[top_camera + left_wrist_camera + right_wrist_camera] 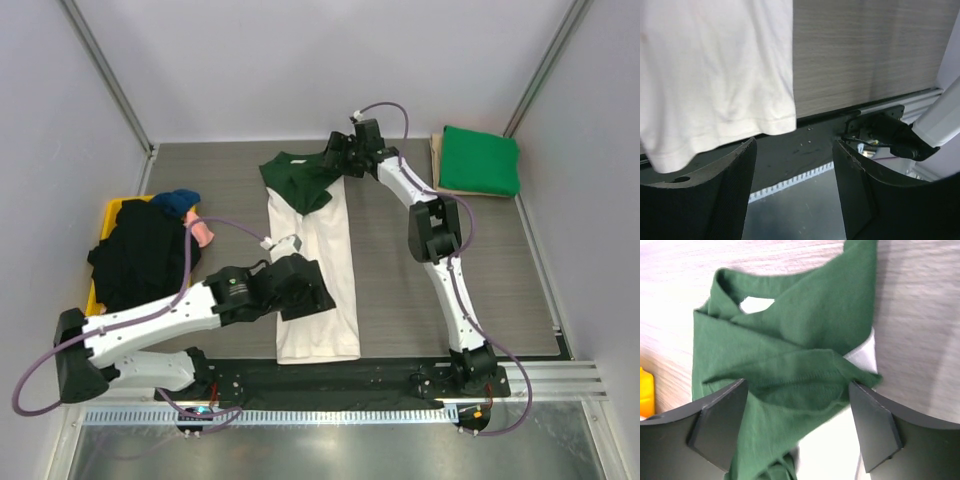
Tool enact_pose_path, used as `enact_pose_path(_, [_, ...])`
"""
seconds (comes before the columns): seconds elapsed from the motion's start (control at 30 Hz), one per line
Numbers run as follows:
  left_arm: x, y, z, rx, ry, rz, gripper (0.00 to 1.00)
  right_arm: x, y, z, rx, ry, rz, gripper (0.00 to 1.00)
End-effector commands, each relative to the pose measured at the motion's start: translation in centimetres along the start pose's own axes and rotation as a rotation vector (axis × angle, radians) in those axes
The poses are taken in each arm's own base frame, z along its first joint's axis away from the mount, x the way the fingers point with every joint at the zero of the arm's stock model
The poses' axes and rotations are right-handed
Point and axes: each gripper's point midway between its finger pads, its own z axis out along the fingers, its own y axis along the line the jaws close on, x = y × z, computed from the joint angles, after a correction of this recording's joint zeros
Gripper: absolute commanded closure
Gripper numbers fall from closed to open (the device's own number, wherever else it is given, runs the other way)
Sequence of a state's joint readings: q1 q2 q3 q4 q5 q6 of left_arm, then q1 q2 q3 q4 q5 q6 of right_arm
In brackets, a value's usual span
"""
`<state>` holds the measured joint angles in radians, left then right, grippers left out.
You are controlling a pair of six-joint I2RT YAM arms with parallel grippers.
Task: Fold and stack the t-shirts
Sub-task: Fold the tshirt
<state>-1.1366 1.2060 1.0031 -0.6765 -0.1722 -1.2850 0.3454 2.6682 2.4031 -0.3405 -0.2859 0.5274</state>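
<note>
A cream t-shirt point(333, 250) lies as a long folded strip down the middle of the table, with its dark green sleeves and collar point(300, 180) bunched at the far end. My left gripper point(316, 298) is open and empty over the strip's near half. In the left wrist view the gripper point(795, 165) hangs past the cream hem point(715, 75). My right gripper point(336, 155) is open at the far end. In the right wrist view the gripper point(797, 410) straddles the dark green sleeve cloth point(790, 340), with cream cloth point(840, 450) under it.
A bright green folded t-shirt point(480, 160) lies on a tan board point(437, 150) at the far right. A yellow tray point(112, 215) at the left holds black point(140, 255), blue point(178, 200) and pink point(203, 232) shirts. The table's metal front rail point(880, 105) is close.
</note>
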Motion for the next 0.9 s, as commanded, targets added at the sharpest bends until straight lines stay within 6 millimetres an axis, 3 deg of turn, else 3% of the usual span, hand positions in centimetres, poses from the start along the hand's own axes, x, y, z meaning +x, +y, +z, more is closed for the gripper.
enact_pose_path(0.0, [-3.1,4.3,-2.7,-0.136,-0.170,0.089,0.36,-5.2,3.4,-5.7,-0.014,-0.089,-0.092,0.07])
enact_pose_path(0.07, [-3.9,4.7,-4.1,-0.127,-0.202,0.100,0.34,-6.1,4.8,-7.8,-0.018,-0.103,-0.106,0.07])
enact_pose_path(0.13, [-4.8,6.0,-5.6,-0.172,-0.243,0.114,0.34,-5.1,4.9,-8.5,0.006,-0.081,-0.109,0.06])
enact_pose_path(0.27, [-6.8,8.6,-8.8,-0.235,-0.343,0.144,0.31,-2.6,7.7,-11.1,0.081,-0.052,-0.186,0.07])
enact_pose_path(0.3, [-7.4,9.2,-9.8,-0.237,-0.374,0.149,0.30,-0.4,9.2,-10.9,0.081,-0.019,-0.216,0.06])
enact_pose_path(0.4, [-8.7,11.4,-11.7,-0.301,-0.449,0.162,0.25,2.4,11.1,-10.6,0.100,0.013,-0.258,0.07])
enact_pose_path(0.5, [-9.5,13.1,-13.4,-0.316,-0.504,0.187,0.22,4.4,12.9,-9.6,0.098,0.035,-0.277,0.10])
enact_pose_path(0.57, [-9.7,13.7,-13.8,-0.322,-0.524,0.191,0.20,5.5,13.6,-8.9,0.093,0.057,-0.281,0.12])
enact_pose_path(0.6, [-9.6,14.2,-13.7,-0.333,-0.530,0.194,0.20,5.1,14.6,-8.8,0.079,0.041,-0.288,0.15])
enact_pose_path(0.63, [-9.5,14.5,-13.9,-0.322,-0.536,0.183,0.20,6.4,14.8,-7.7,0.080,0.064,-0.298,0.16])
enact_pose_path(0.67, [-9.4,14.7,-13.8,-0.318,-0.533,0.177,0.20,6.1,15.8,-7.7,0.064,0.051,-0.303,0.17])
enact_pose_path(0.77, [-8.6,14.9,-13.2,-0.288,-0.509,0.156,0.20,6.8,13.8,-6.0,0.157,0.043,-0.308,0.23])
enact_pose_path(0.87, [-8.0,15.2,-12.8,-0.271,-0.492,0.125,0.21,6.2,11.9,-6.2,0.265,0.015,-0.314,0.36])
